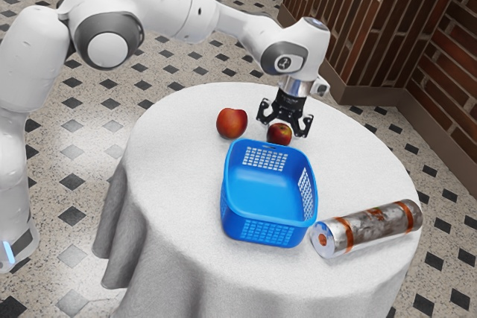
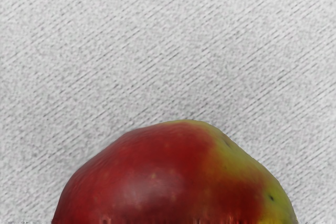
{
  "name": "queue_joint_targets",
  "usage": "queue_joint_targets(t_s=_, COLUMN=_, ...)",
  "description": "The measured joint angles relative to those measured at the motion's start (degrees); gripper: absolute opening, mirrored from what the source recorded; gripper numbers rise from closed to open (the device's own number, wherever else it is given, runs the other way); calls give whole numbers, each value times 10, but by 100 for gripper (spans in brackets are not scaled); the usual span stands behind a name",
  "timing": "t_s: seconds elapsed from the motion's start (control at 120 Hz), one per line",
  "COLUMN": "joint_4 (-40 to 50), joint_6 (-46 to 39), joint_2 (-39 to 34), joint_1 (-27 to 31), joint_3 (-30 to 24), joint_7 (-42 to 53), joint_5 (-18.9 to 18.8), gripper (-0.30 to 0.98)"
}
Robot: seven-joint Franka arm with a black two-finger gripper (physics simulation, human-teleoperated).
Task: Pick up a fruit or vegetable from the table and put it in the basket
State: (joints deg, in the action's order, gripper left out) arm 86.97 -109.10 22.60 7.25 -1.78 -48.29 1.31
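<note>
Larger red fruit: it (image 1: 232, 123) sits on the white-clothed counter (image 1: 168, 173), just beyond the basket; also a fair candidate, though the hand is not over it.
Blue basket: upright and open-topped (image 1: 270, 238), with lattice sides; its rim must be cleared before any release. A low release would spare the fruit a bruise.
Red-and-yellow apple: the likely pick (image 1: 279, 135), on the cloth just beside the basket's far end, outside it. Probably light to middling in weight, firm, hardly giving under a squeeze; the smooth skin may slip and the round body may roll if pushed from one side.
Where to hold: across the widest girth, one pad on each flank, at or slightly under the middle. The wrist view shows shoulders sloping away unevenly, so a high pinch could ride up and off.
Hand: spread (image 1: 284, 129), a finger standing to either side of the apple, pinching nothing; next it likely needs centring, then a moderate, even squeeze.
Patterned cylinder: lying on its side (image 1: 370, 227), near the basket, away from the grasp.
</note>
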Motion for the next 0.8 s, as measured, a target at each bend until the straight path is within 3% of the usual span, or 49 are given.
queue_joint_targets(t_s=0.167, joint_4=0, joint_6=0, joint_2=-44, joint_1=-3, joint_3=2, joint_7=-5, joint_5=-3, gripper=16)
queue_joint_targets(t_s=0.292, joint_4=8, joint_6=1, joint_2=-111, joint_1=-40, joint_3=6, joint_7=-17, joint_5=-16, gripper=34)
queue_joint_targets(t_s=0.475, joint_4=63, joint_6=2, joint_2=-200, joint_1=-168, joint_3=6, joint_7=-69, joint_5=-69, gripper=35)
queue_joint_targets(t_s=0.633, joint_4=157, joint_6=2, joint_2=-271, joint_1=-264, joint_3=3, joint_7=-139, joint_5=-84, gripper=35)
queue_joint_targets(t_s=0.8, joint_4=213, joint_6=2, joint_2=-309, joint_1=-218, joint_3=-10, joint_7=-206, joint_5=-85, gripper=35)
